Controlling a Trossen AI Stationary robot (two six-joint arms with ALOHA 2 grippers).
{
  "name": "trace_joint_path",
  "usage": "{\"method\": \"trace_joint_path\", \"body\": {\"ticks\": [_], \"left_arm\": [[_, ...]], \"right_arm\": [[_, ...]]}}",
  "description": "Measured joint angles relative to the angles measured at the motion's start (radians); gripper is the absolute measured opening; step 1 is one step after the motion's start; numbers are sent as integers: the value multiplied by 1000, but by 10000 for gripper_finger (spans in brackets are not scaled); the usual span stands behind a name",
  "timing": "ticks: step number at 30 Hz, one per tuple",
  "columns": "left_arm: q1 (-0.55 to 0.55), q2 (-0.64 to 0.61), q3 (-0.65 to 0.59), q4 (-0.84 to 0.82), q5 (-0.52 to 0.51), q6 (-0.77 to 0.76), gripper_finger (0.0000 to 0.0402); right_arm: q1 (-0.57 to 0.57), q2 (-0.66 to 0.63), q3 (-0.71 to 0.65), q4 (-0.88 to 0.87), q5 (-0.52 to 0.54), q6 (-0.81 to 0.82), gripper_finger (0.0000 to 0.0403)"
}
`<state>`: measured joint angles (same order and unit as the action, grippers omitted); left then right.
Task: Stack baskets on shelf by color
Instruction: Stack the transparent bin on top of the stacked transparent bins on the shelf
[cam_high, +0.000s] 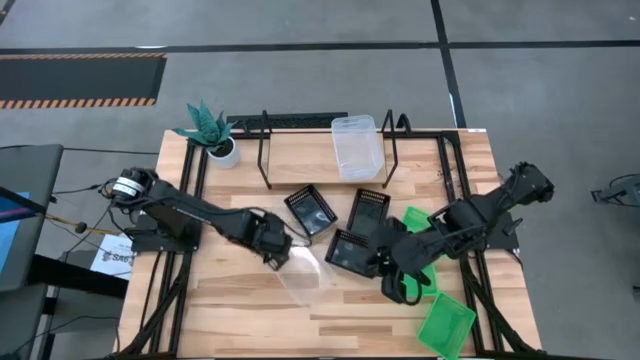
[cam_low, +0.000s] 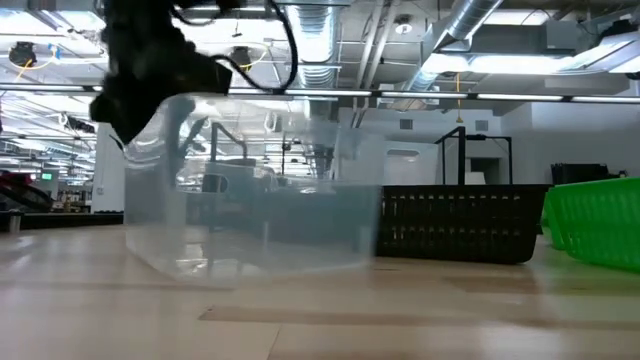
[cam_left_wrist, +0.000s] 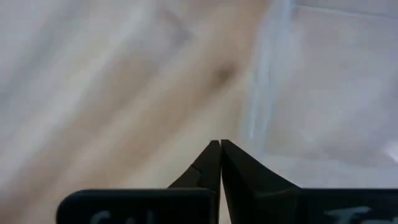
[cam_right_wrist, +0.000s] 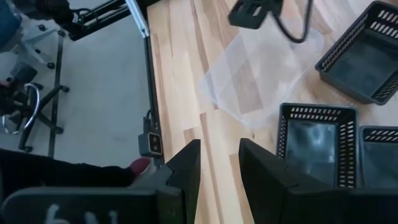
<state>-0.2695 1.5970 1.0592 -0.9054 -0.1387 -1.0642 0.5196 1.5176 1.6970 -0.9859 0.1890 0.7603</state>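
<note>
My left gripper (cam_high: 272, 255) is shut on a clear basket (cam_high: 305, 272) near the table's middle. This basket takes up the left and middle of the low view (cam_low: 260, 200), with the gripper (cam_low: 140, 100) at its upper rim. My right gripper (cam_high: 398, 288) hovers open over bare table (cam_right_wrist: 219, 155), right of that basket (cam_right_wrist: 255, 74) and near three black baskets (cam_high: 350, 250). Another clear basket (cam_high: 357, 148) rests by its base on the shelf (cam_high: 300, 160). One green basket (cam_high: 445, 325) lies at the near right corner. More green (cam_high: 425, 222) shows under the right arm. My left gripper (cam_left_wrist: 221, 144) pinches the clear basket at its rim (cam_low: 165, 105), at the end toward the table's left, coming from above and slanting down. The basket tilts, its held end raised. I cannot tell whether its lower edge (cam_low: 250, 268) touches the table.
A white plant pot (cam_high: 222, 150) stands at the shelf's left end. The black baskets (cam_right_wrist: 317, 143) lie close to my right gripper. A black basket (cam_low: 460, 225) and a green basket (cam_low: 595, 225) sit right of the clear one. Bare wood lies along the near edge (cam_high: 250, 320).
</note>
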Motion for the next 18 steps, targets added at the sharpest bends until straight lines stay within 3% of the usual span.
{"method": "trace_joint_path", "body": {"ticks": [4,9,18], "left_arm": [[-94,0,3,92,84,-135,0],[-200,0,13,235,136,-335,0],[-309,0,13,660,126,-511,0]], "right_arm": [[22,0,0,0,17,0,131],[55,28,0,-5,124,33,131],[61,214,-1,-160,111,381,131]]}}
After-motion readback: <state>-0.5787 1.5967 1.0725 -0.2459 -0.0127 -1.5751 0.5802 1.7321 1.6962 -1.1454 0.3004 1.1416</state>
